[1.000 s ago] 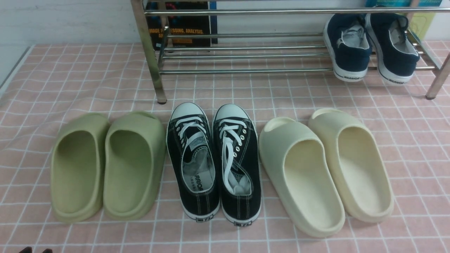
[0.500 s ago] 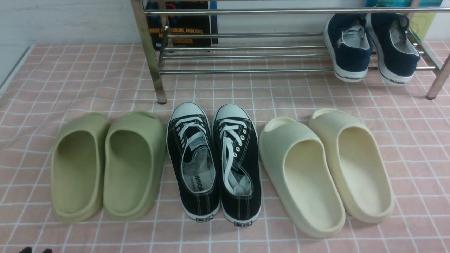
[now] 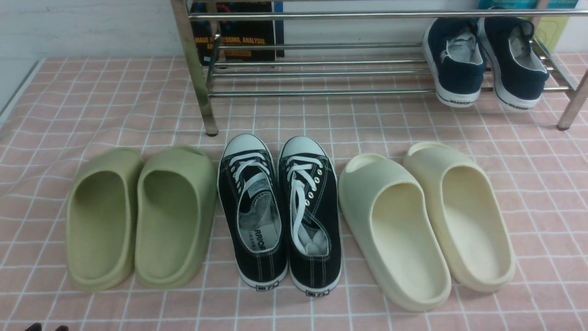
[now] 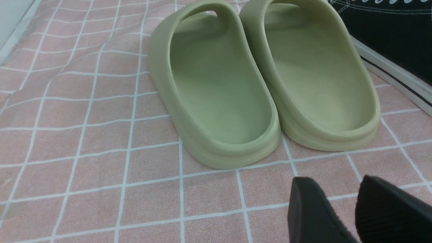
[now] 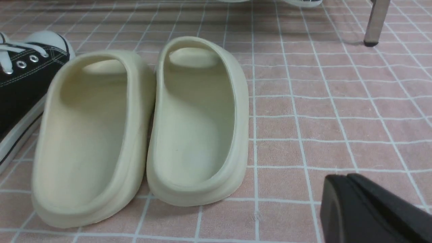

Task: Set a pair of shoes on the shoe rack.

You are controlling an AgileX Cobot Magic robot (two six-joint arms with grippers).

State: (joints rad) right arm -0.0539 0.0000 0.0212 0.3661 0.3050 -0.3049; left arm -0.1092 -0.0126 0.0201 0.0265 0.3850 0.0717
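Observation:
The pair of shoes, two navy slip-ons with white soles, rests side by side on the right end of the shoe rack [image 3: 321, 92], heels toward me: one shoe [image 3: 455, 59] and the other shoe [image 3: 514, 57]. No gripper touches them. My left gripper [image 4: 335, 184] hovers low over the cloth in front of the green slippers, open with nothing between its fingers; only its tips [image 3: 46, 327] show at the front view's bottom edge. My right gripper [image 5: 347, 179] is shut and empty, low over the cloth beside the cream slippers. It is out of the front view.
On the pink checked cloth in front of the rack stand green slippers [image 3: 138, 216], black lace-up sneakers [image 3: 280, 211] and cream slippers [image 3: 427, 220]. A rack leg [image 5: 376, 20] stands at the far right. A book [image 3: 239, 32] leans behind the rack.

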